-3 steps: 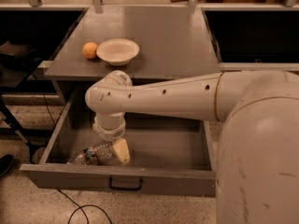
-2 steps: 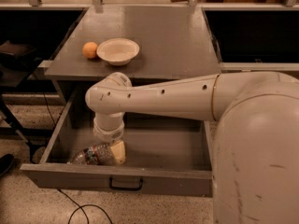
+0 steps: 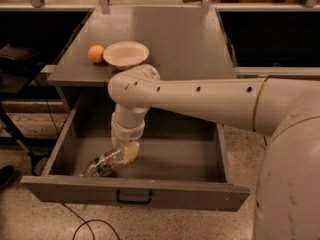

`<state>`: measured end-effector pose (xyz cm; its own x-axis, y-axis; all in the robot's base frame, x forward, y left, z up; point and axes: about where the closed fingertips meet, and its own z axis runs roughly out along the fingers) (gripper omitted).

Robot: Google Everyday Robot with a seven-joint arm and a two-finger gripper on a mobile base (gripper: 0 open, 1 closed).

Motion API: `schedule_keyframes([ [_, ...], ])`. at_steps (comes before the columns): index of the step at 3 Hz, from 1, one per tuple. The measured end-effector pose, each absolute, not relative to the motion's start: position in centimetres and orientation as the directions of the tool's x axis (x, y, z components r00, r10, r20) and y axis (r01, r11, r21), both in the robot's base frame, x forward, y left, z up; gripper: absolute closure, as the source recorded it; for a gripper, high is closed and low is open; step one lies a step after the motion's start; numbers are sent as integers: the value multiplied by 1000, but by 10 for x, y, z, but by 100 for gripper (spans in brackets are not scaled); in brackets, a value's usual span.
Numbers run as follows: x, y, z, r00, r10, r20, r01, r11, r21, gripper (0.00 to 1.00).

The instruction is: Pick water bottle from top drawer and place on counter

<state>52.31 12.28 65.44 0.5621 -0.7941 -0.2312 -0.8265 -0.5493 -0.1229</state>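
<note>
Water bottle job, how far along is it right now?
Done: the top drawer stands open and the gripper is down inside it, at the water bottle. In hand: the grasp; the bottle is tilted, its end at the gripper starting to lift off the drawer floor, and I can't tell if it's gripped. Left: lifting it out and setting it on the counter, near the bowl and orange.

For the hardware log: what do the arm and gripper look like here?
The arm is a thick, smooth off-white tube with a row of small dark holes and a thin tan band near the bulky shoulder. A rounded joint turns into a ringed pale wrist. The gripper, down in the top drawer by the water bottle, is yellowish-cream. No cables on it.
</note>
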Motion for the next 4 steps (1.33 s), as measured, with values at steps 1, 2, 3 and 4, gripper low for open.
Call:
schedule_keyframes([
  [1,528,102,685,523,-805,-280,-852,-501,-151,90],
  [2,527,72,724,496,-811,-309,-868,-458,-192,100],
  [3,526,27,785,470,-827,-308,-878,-405,-254,100],
  [4,530,-16,847,434,-860,-268,-885,-351,-305,100],
])
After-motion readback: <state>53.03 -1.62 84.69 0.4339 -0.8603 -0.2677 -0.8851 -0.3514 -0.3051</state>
